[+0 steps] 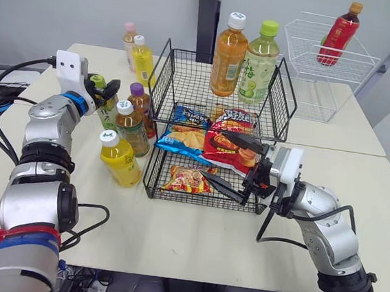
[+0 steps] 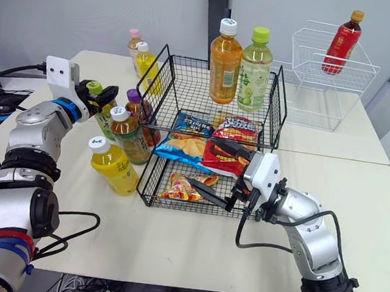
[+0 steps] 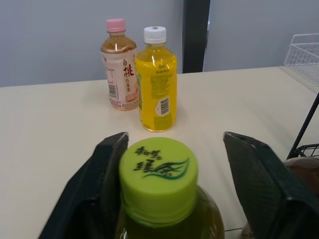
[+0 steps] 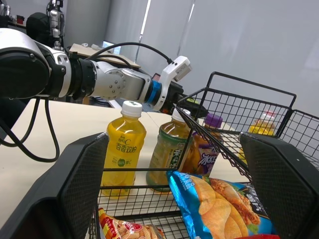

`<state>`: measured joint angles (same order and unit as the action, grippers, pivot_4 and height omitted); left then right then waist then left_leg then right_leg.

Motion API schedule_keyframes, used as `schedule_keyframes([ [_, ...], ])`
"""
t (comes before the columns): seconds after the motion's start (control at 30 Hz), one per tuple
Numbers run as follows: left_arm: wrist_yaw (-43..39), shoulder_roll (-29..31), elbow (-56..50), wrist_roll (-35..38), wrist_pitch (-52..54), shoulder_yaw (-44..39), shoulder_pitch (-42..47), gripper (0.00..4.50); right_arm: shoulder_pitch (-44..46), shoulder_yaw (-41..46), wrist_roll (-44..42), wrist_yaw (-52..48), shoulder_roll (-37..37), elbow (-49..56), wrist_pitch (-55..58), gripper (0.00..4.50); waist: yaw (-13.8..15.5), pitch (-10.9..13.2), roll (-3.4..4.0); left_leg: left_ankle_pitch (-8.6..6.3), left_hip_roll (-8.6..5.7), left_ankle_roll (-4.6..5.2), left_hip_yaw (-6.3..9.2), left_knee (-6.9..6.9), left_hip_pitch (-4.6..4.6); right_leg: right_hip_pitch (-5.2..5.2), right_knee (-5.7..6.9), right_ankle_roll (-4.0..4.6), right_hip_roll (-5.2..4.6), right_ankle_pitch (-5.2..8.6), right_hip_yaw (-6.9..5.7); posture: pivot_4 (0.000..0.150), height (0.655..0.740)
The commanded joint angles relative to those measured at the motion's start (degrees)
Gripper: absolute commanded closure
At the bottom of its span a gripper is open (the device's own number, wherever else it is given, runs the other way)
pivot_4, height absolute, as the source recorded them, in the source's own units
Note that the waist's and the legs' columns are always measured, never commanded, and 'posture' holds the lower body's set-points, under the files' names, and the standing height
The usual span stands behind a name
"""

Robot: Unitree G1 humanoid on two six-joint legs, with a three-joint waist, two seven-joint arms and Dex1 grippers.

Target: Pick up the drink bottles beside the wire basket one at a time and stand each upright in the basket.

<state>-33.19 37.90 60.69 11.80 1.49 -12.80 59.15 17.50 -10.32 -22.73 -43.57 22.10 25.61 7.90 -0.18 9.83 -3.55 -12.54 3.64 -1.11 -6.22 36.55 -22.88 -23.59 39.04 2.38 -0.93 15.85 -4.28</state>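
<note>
Green-capped bottle (image 1: 107, 113) | left gripper (image 1: 105, 92) spread around cap (image 3: 158, 167), arm reaching forward | right gripper (image 1: 215, 155) spread before basket (image 1: 187, 83)

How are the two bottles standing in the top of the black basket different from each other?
The clear plastic bottle of orange drink has a white cap, while the clear plastic bottle of pale green drink has a lime-green cap. The orange bottle's label is orange, and the green bottle's label is pale green. The orange bottle stands on the robot's left of the green one. Both are capped and stand upright, side by side, in the top tier of the black wire basket.
</note>
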Motion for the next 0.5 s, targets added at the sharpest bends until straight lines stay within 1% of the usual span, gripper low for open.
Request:
schedule_keyframes([
  [0.03,0.7,0.5,-0.4,-0.3,-1.7,-0.9,1.2,2.59,0.3,1.3,-0.4,0.2,0.2,2.3,-0.6,0.00,0.0,0.0,0.00,0.00,0.00,0.00,0.00,0.01,0.00,0.00,0.00,0.00,0.00,0.00,0.00,0.150,0.7400],
  [0.1,0.8,0.7,-0.3,-0.1,-1.7,-1.3,1.1,3.14,0.3,1.2,-0.4,0.1,0.2,2.2,-0.7,0.00,0.0,0.0,0.00,0.00,0.00,0.00,0.00,0.04,-0.01,0.00,0.01,0.00,0.00,0.00,0.00,0.150,0.7400],
  [0.23,1.0,1.9,-1.3,0.0,-1.8,-2.2,0.6,3.15,0.4,1.3,0.4,0.1,0.2,1.8,-1.7,0.00,0.0,0.0,0.00,0.00,0.00,0.00,0.01,0.09,-0.04,0.00,0.01,0.00,0.00,0.00,0.00,0.150,0.7400],
  [0.33,-0.5,3.5,-4.3,1.9,-0.9,-4.2,0.3,3.15,0.5,1.4,1.0,0.3,0.2,2.0,-2.2,0.00,-0.2,0.0,-0.01,0.00,0.01,0.00,0.01,0.09,-0.03,0.00,0.01,0.00,0.00,0.00,-0.01,0.150,0.7400],
  [0.4,-2.8,5.4,-8.9,3.3,1.4,-5.2,-0.5,3.15,0.4,1.9,0.9,0.5,0.1,2.3,-2.4,0.00,-0.4,0.0,-0.02,0.00,0.02,0.00,0.00,0.08,-0.04,-0.01,0.02,0.00,0.00,0.00,0.00,0.150,0.7400],
  [0.5,-5.9,8.9,-18.6,6.3,7.3,-6.8,-1.8,3.15,-0.1,2.8,0.2,1.1,0.0,3.3,-2.3,0.00,-0.6,0.2,-0.31,0.05,0.03,-0.08,0.02,0.08,-0.12,-0.09,0.04,0.01,0.01,-0.01,-0.03,0.150,0.7400],
])
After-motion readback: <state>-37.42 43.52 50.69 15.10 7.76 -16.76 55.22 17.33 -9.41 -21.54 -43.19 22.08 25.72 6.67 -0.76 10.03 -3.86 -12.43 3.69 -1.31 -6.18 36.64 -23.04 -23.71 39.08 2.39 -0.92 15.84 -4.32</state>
